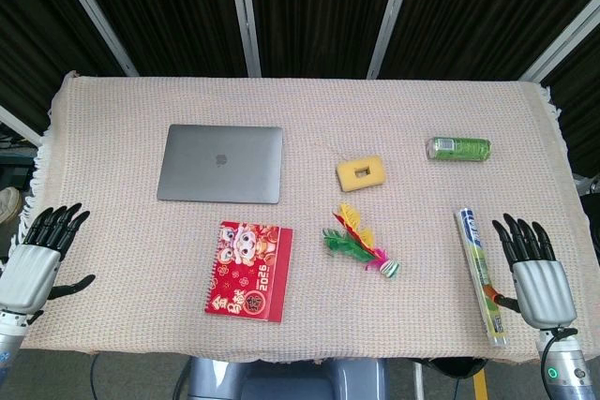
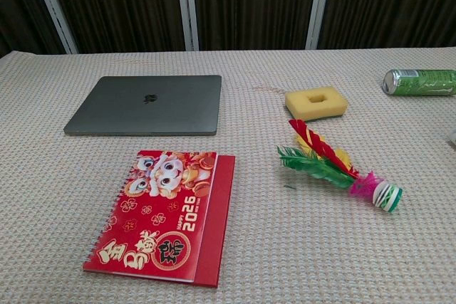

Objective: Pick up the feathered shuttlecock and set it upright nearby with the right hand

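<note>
Nearest the robot, at the front edge of the beige woven tablecloth [image 1: 309,110], two hands hover palm down: the left hand [image 1: 37,255], grey-backed with black fingers, is at the front-left corner with its fingers spread and its thumb out to the side, holding nothing; the right hand [image 1: 536,269] is at the front-right corner, fingers likewise apart and empty (neither hand shows in the chest view); just beside the right hand, on its inner side, lies one long yellow-green tube in a clear wrapper [image 1: 481,274], flat and pointing away from the robot.

Toward the front-left centre lies one red spiral-bound calendar notebook [image 2: 160,215], rectangular, glossy, printed with gold characters and "2026", its wire binding along the left edge; to its right, well apart from the right hand, lies the one feathered shuttlecock [image 2: 335,165], on its side rather than upright; its red, yellow and green feathers fan toward the back-left, while its pink frill and round green-and-white striped base point toward the front-right.

Farther back sits one yellow rectangular sponge block [image 2: 316,102] with a slot-shaped hollow in its top; nothing can be seen inside that hollow; to the left lies one closed grey metal laptop [image 2: 146,105], flat and smooth; at the far right one green drink can [image 1: 458,148] lies on its side, cylindrical and shiny.
</note>
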Controlling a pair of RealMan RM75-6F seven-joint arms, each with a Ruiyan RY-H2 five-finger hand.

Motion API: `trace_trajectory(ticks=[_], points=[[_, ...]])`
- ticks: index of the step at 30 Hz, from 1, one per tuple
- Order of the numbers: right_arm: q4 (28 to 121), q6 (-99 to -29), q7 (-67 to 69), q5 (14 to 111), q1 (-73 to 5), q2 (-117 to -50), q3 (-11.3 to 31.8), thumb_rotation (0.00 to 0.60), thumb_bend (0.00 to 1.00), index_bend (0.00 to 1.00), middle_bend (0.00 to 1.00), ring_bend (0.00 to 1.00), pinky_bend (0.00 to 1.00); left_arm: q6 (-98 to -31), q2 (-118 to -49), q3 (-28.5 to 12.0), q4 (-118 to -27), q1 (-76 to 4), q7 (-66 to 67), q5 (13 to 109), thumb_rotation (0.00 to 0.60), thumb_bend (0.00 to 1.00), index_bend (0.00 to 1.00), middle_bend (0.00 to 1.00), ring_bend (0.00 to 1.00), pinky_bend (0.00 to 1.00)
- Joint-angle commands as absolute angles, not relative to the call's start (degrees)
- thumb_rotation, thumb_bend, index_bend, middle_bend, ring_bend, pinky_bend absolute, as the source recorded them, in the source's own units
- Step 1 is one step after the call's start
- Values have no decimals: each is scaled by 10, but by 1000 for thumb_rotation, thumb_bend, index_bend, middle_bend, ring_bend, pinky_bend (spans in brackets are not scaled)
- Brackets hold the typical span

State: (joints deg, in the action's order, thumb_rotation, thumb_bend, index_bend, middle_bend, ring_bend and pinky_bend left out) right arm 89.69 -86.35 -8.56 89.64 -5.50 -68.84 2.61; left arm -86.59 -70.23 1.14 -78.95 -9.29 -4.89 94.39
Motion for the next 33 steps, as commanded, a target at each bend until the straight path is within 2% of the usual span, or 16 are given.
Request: trace_trajectory(ticks=[1,11,16,22,28,33], points=[[898,-862,-86,894,-55,-687,26,600,51,34,0,0,0,-870,-703,10,-789,-92,-51,945,600,0,0,0,0,0],[902,-853,-80,891,-58,-688,26,600,50,46,0,0,0,-871,-703,11,-793,-91,-45,945,600,0,0,0,0,0],[941,-854,-101,888,-51,-697,18,600,51,95,0,0,0,-863,-701,9,-798,-96,-54,943,600,0,0,0,0,0],[1015,-850,-190,937,-56,-718,-3,600,58,187,0,0,0,-830,-695,16,-799,-109,-74,941,600,0,0,0,0,0],[1020,-804,-224,946,-94,-763,15,600,103,265,0,0,0,-840,-690,17,-794,-108,-95,948,600,0,0,0,0,0],[979,-726,-181,911,-152,-795,50,600,127,311,0,0,0,-828,-695,13,-789,-108,-89,931,600,4,0,0,0,0]])
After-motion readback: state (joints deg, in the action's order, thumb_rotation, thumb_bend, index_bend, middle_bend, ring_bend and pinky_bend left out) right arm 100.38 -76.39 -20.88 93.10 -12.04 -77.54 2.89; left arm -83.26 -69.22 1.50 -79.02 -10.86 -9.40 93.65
